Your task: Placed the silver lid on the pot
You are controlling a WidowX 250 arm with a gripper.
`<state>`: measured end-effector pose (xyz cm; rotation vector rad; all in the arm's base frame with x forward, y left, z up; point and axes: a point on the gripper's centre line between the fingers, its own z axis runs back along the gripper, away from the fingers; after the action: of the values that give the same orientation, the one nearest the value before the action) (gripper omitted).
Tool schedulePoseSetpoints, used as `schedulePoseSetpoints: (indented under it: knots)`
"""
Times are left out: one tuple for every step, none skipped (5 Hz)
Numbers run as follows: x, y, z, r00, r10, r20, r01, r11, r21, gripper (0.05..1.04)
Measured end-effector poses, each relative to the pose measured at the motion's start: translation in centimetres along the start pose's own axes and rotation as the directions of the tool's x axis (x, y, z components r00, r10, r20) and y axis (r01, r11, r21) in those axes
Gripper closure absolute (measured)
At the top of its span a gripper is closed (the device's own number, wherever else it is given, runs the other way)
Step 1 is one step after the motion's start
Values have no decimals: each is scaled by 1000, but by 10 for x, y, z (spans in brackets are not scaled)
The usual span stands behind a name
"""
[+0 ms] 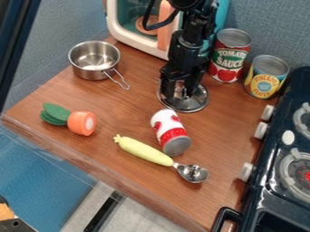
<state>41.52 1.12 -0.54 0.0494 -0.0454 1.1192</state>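
Observation:
The black gripper (180,90) hangs down at the upper middle of the counter, directly over the silver lid (192,104). Its two fingers stand on either side of the lid's middle, where the knob would be; whether they touch it cannot be told. The round, shiny lid lies flat on the wood. To the left, at the back of the counter, the silver pot (88,70) stands upright and uncovered, its wire handle pointing toward the lower right.
Behind the arm is a toy microwave (138,39). Two cans, tomato sauce (229,56) and pineapple (265,78), stand right of it. A red-white can (171,131), yellow-handled scoop (144,151) and carrot (81,123) lie in front. A stove (272,181) borders the right.

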Motion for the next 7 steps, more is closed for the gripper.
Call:
schedulePoseSetpoints:
  knots:
    - [-11, 3, 12, 1000, -26, -3, 26, 999, -38, 93]
    - [-17, 1, 38, 999, -41, -2, 41, 991, -129, 91]
    - [-14, 1, 41, 999, -45, -21, 41, 986, -164, 88]
    - [-11, -4, 41, 999, -50, -4, 48, 979, -197, 88]
    - [-10, -6, 23, 998, -64, -7, 62, 983, -172, 88]
    - [-4, -8, 12, 998, -58, 21, 61, 988, -141, 88]
    - [2, -10, 1, 996, -65, 58, 71, 993, -98, 85]
